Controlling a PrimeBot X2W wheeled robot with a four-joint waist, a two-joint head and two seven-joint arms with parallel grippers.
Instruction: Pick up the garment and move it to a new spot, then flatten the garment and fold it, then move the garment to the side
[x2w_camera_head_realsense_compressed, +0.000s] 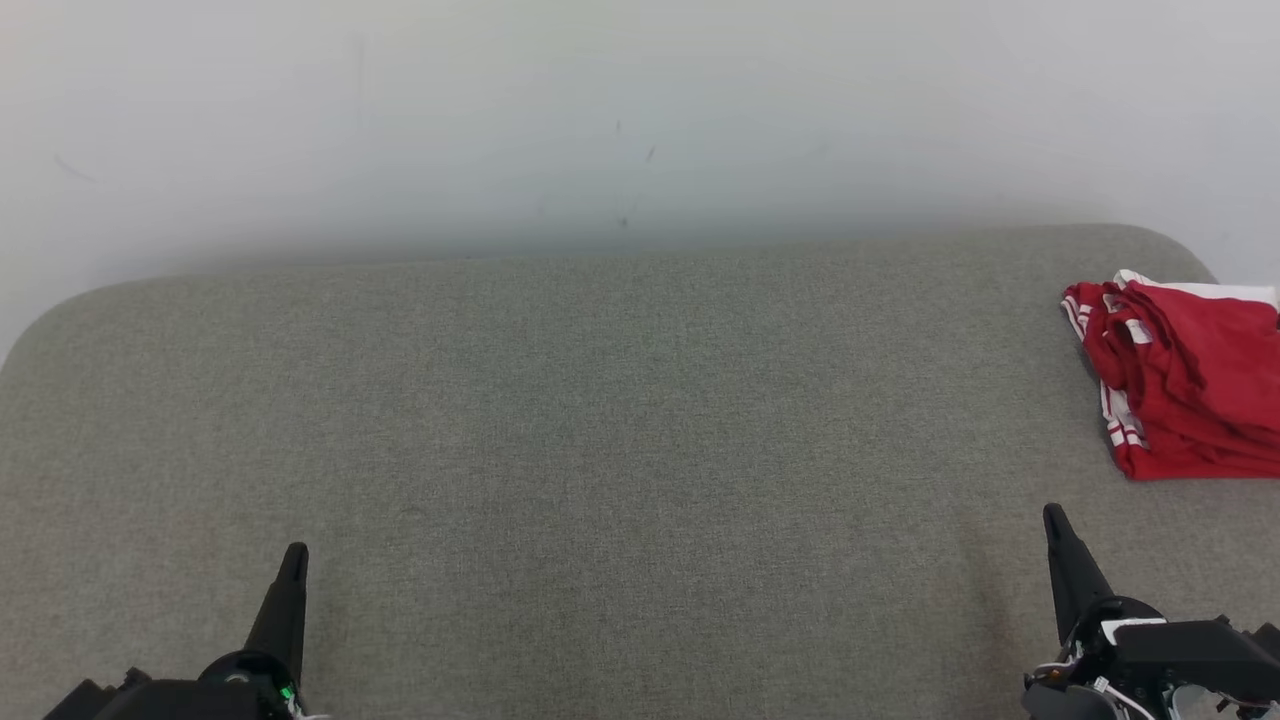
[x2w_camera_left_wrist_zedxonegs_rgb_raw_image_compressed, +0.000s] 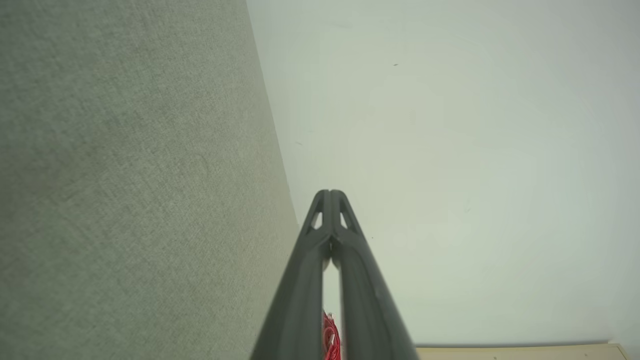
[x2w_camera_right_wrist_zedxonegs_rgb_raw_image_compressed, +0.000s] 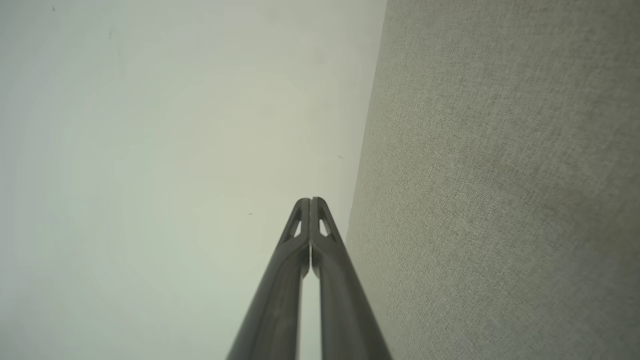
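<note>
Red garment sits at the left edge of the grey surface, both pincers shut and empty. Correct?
No: the red garment lies at the right edge of the grey surface, as the head view shows. The left pincer and right pincer are indeed shut and empty.

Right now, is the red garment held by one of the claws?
No, the red garment lies bunched on the grey surface at the far right, apart from the right claw.
</note>
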